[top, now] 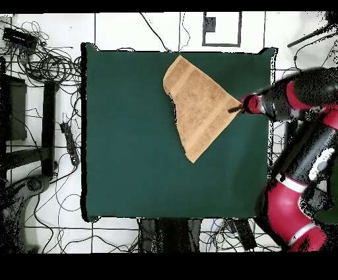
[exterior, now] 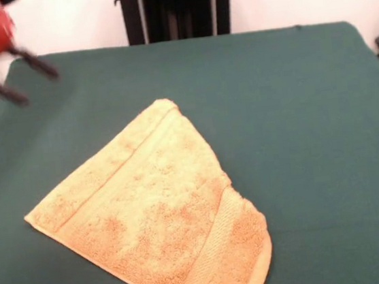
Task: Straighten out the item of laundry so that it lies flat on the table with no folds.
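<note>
Golden-orange towel (exterior: pixel 157 210) on the green table (exterior: pixel 308 101), lying toward the near edge in the front view and left of the table's centre, shaped as a rough triangle: one tip points toward the far side, one corner reaches to the left, and the broad end with its woven band runs off toward the near edge. The triangular outline suggests that part of the cloth is folded under or over itself, so the task reads as unfinished. The gripper (exterior: pixel 21 75) is at the far left of the front view, raised above the table and apart from the towel, its two dark fingers spread and empty; the overhead view places the gripper (top: pixel 236 107) just beside the towel's (top: pixel 197 105) outer corner, though height cannot be judged there. Risks, as judgement: a pinch that takes both layers at the corner would drag the whole towel across the felt instead of opening the fold; a pull toward the near edge could carry the cloth off the table, since its broad end already lies close to that edge; a shallow grasp on fluffy pile may slip. No containers are present in either view; nothing holds or encloses the towel.
</note>
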Tool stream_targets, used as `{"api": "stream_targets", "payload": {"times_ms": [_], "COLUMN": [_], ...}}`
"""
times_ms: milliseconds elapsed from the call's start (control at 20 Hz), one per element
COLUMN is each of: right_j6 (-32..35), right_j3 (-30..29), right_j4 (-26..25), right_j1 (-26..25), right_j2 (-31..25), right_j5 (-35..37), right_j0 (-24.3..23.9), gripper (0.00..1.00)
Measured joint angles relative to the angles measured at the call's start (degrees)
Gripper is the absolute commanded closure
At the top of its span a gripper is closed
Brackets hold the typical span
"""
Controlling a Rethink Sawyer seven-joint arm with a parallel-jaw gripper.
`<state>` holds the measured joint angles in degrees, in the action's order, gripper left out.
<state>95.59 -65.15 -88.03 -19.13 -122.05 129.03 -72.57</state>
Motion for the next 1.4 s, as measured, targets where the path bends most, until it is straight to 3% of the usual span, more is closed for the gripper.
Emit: {"api": "stream_targets", "payload": {"times_ms": [250, 600, 900, 1400], "right_j6": [11.40, 26.28, 31.58, 32.07], "right_j3": [-10.42, -21.06, -23.52, -24.17], "right_j4": [6.51, 7.19, 8.37, 8.75], "right_j1": [4.71, 9.43, 12.36, 16.30], "right_j2": [1.52, 4.33, 9.35, 20.12], "right_j5": [-0.89, -11.96, -19.13, -30.86], "right_j0": [-2.39, 0.51, 4.47, 9.47], "gripper": [0.00, 0.00, 0.00, 0.00]}}
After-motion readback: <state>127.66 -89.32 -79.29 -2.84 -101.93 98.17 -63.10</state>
